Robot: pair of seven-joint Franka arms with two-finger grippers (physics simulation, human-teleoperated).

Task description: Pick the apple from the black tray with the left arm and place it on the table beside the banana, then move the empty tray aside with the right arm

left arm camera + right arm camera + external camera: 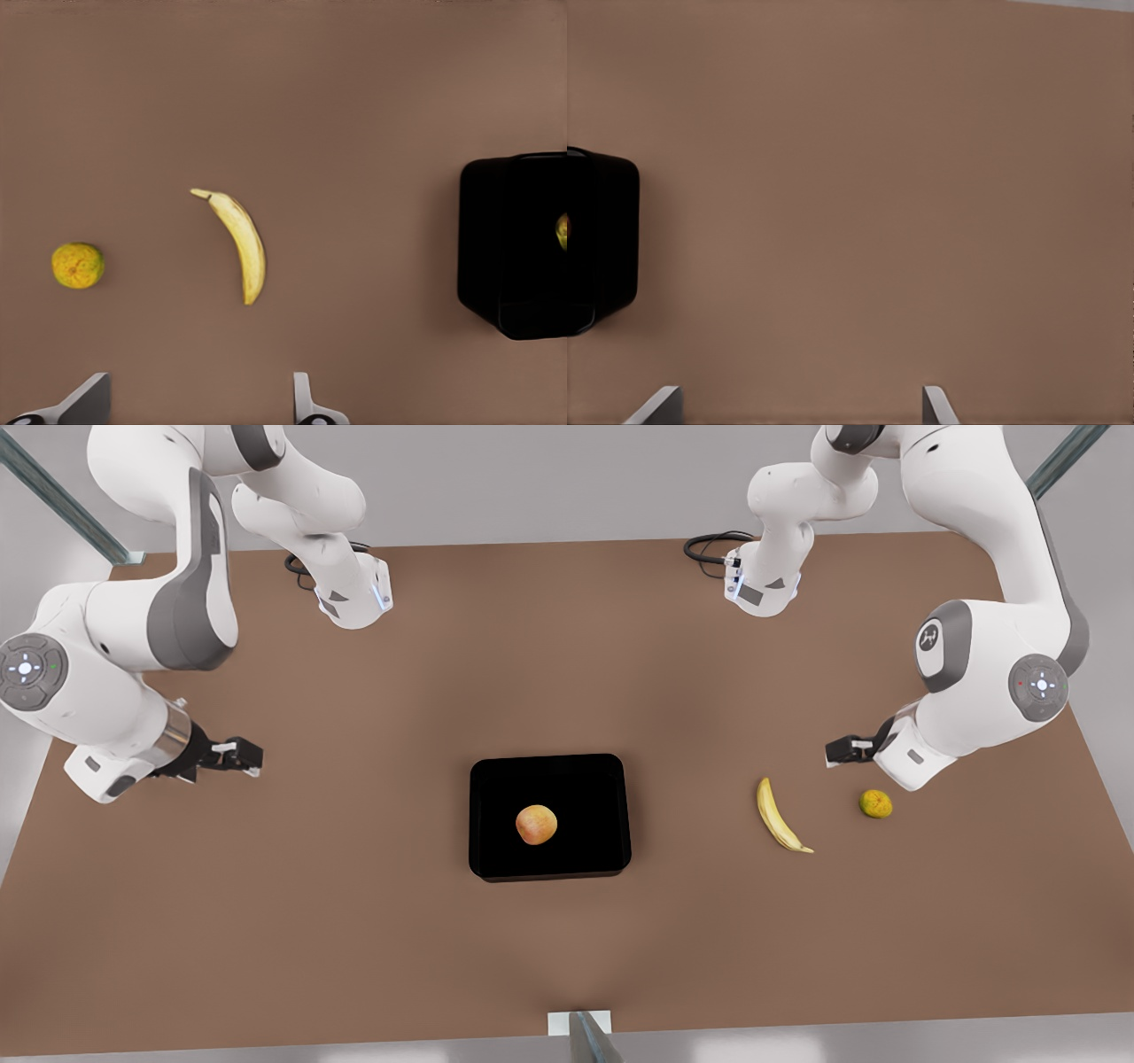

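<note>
Front view: the apple (pixel 536 825) sits mid-frame in the black tray (pixel 549 771); the left gripper (pixel 837 751), fingers spread and empty, hovers right by the banana (pixel 780 815). A shallow descent could clip the tray wall.

Left wrist view: a small greenish-yellow fruit (pixel 77 266) at left could be mistaken for the apple.

Right wrist view: the right gripper (pixel 802 409), open, waits over the table (pixel 877 177).

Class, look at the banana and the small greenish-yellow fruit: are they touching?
Apart. The left wrist view shows bare table between the banana and the greenish-yellow fruit.
</note>
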